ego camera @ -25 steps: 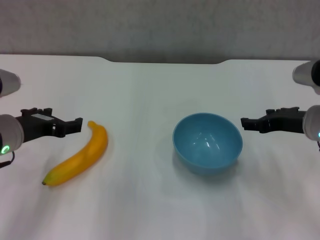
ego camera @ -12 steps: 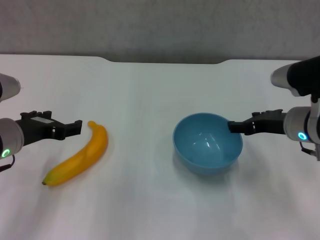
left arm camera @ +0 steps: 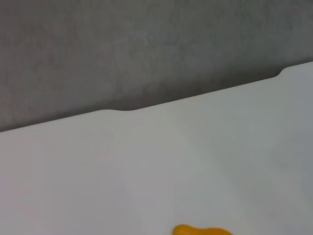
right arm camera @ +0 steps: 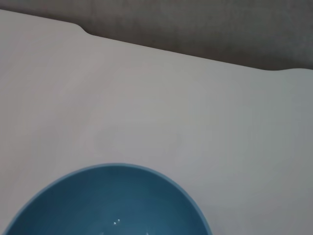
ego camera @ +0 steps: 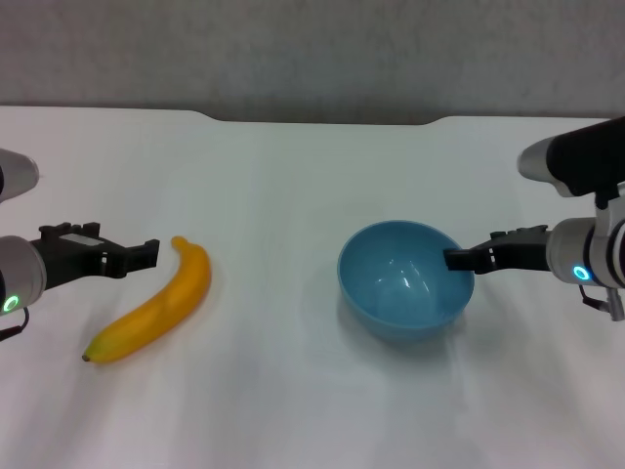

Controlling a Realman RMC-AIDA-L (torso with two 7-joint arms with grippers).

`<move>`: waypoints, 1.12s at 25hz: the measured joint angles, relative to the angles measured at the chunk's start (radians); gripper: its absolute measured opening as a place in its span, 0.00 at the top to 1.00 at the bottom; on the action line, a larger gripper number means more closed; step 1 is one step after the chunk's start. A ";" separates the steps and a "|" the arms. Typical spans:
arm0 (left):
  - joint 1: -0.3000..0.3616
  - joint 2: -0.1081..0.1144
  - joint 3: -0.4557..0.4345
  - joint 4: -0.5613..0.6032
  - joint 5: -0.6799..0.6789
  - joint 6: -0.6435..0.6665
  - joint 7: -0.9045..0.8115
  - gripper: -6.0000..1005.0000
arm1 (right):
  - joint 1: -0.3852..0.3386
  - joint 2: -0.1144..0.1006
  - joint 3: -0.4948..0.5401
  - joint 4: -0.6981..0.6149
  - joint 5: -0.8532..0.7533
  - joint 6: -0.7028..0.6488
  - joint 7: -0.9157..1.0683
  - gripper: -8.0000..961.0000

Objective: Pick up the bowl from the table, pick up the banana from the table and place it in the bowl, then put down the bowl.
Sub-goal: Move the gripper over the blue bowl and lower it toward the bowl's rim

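Right claw (ego camera: pixel 454 259): its tip sits at the bowl's right rim, over the edge; whether it is spread or clamped cannot be told.
Left claw (ego camera: pixel 148 248): just left of the banana's far end (gap unreadable).
Bowl (ego camera: pixel 405 279): upright on the table (ego camera: pixel 293 176), right of centre.
Banana (ego camera: pixel 156 303): lying on the left.

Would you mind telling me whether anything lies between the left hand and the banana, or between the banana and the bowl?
Nothing visible does. The left hand sits just beside the banana, with only bare table between them, and bare table runs from the banana to the bowl, where the right hand is at the rim.
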 joint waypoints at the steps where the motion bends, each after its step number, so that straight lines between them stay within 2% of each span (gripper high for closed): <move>1: 0.001 0.000 0.000 0.003 0.000 0.000 -0.003 0.12 | 0.007 0.001 -0.001 -0.010 0.000 -0.005 0.000 0.17; 6: 0.001 -0.001 0.000 0.013 0.000 0.005 -0.006 0.12 | 0.061 0.003 -0.003 -0.085 0.009 -0.018 0.000 0.17; 13: -0.001 -0.001 0.000 0.014 -0.001 0.011 -0.014 0.12 | 0.085 0.005 -0.033 -0.119 0.054 -0.032 0.001 0.17; 20: -0.001 -0.001 0.000 0.014 -0.001 0.024 -0.015 0.12 | 0.173 0.005 -0.034 -0.262 0.084 -0.023 0.000 0.17; 28: -0.006 0.000 0.000 0.013 -0.001 0.024 -0.016 0.12 | 0.206 0.005 -0.034 -0.305 0.090 -0.022 0.000 0.17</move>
